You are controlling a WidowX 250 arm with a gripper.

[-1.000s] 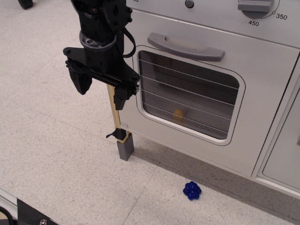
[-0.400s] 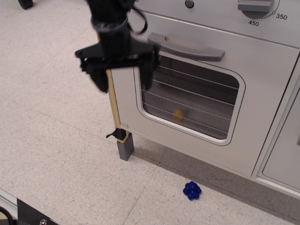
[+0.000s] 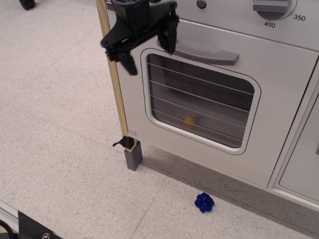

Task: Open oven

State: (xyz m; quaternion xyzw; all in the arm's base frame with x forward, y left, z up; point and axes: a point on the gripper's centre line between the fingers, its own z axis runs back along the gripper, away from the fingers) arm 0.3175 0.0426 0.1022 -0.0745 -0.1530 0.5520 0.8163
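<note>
So I'm lining up on the big white-grey toy oven point(image 3: 214, 114), which fills the frame from about 12 to 4 o'clock, door shut, its rounded window crossed by thin wire lines. The black two-finger gripper point(image 3: 149, 49) sits up at 11 o'clock with its fingers spread wide and nothing between them; one finger point(image 3: 169, 40) is right at the left end of the grey bar handle point(image 3: 199, 50), the other point(image 3: 128, 62) hangs over the door's white face, left of the window. I can't tell if that near finger is touching the bar or just in front of it.

My take on doing this well: slide toward 3 o'clock so the jaws straddle the bar nearer its middle, close firmly, then pull out and down along the door's arc rather than straight back, or the grip probably slips off.

Around it: the floor point(image 3: 55, 124) is pale speckled tile with faint seams. A thin wooden post point(image 3: 117, 94) runs down the oven's left edge into a small grey block foot point(image 3: 133, 157) at 7 o'clock. A small knobbly blue toy point(image 3: 204, 202) lies on the floor at 5 o'clock, under where I'd guess the door swings. Grey numbered dial point(image 3: 271, 7) at 1 o'clock, plain white cabinet door point(image 3: 304, 159) at 4.
</note>
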